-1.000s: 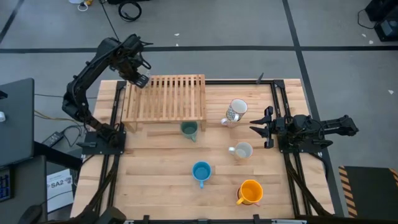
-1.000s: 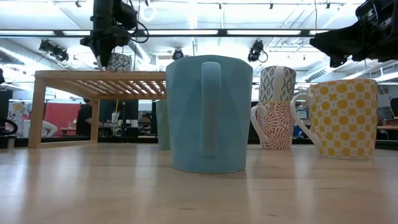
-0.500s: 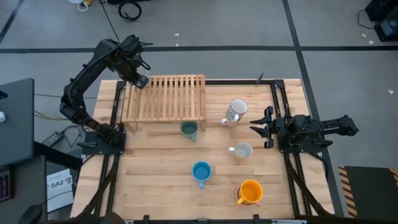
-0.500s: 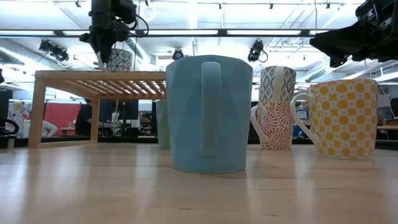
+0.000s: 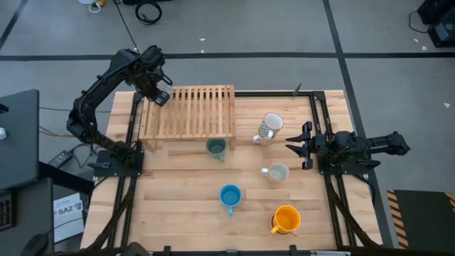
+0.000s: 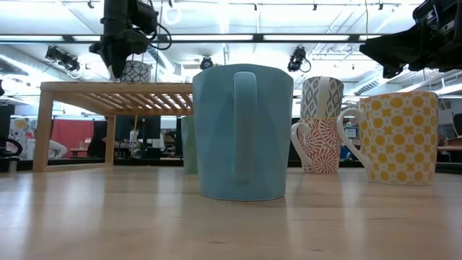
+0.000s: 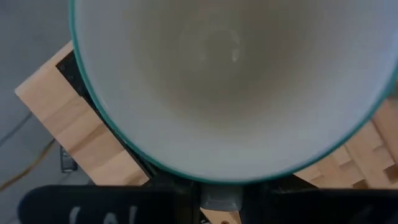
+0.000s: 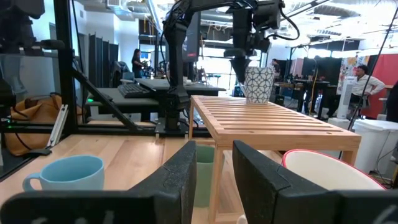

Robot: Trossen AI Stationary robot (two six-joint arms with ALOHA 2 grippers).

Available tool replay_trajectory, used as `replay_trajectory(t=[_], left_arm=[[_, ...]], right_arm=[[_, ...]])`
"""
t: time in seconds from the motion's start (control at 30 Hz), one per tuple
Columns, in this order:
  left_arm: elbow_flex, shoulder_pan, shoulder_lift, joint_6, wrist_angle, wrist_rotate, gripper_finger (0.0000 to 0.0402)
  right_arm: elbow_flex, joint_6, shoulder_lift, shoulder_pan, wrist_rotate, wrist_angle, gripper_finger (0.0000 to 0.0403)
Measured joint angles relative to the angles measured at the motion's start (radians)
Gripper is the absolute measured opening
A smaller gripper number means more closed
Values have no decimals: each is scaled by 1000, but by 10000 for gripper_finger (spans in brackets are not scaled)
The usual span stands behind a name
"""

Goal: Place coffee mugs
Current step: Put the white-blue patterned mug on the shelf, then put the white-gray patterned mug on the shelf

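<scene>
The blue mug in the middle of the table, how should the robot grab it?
Probably by the rim, coming straight down from above. The blue mug stands upright with its open mouth facing up, so one finger could slip inside and one outside the wall. Its handle points toward the table's front edge; gripping the rim on a side away from the handle looks easiest. The idle right gripper is nearest.

Your left pincer [image 5: 161,97] points down at the far left, arm reaching high and bent. Your right pincer [image 5: 297,146] points sideways, well above the table at the right, fingers parted.
</scene>
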Motion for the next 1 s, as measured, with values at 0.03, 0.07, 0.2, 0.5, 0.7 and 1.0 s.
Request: replay_trajectory(t=[0.03, 0.07, 0.2, 0.5, 0.7, 1.0], left_arm=[[-3, 0, 1, 13, -1, -3, 76], [-3, 0, 2, 27, -3, -8, 79], [-5, 0, -5, 25, -3, -17, 93], [-11, 0, -31, 24, -16, -51, 109], [-11, 0, -32, 24, -13, -51, 135], [-11, 0, -33, 39, -11, -51, 209]], right_arm=[[0, 0, 0, 0, 0, 0, 110], [0, 0, 0, 0, 0, 0, 110], [0, 0, 0, 0, 0, 0, 110], [0, 0, 0, 0, 0, 0, 110], [0, 0, 0, 0, 0, 0, 110], [0, 0, 0, 0, 0, 0, 110]])
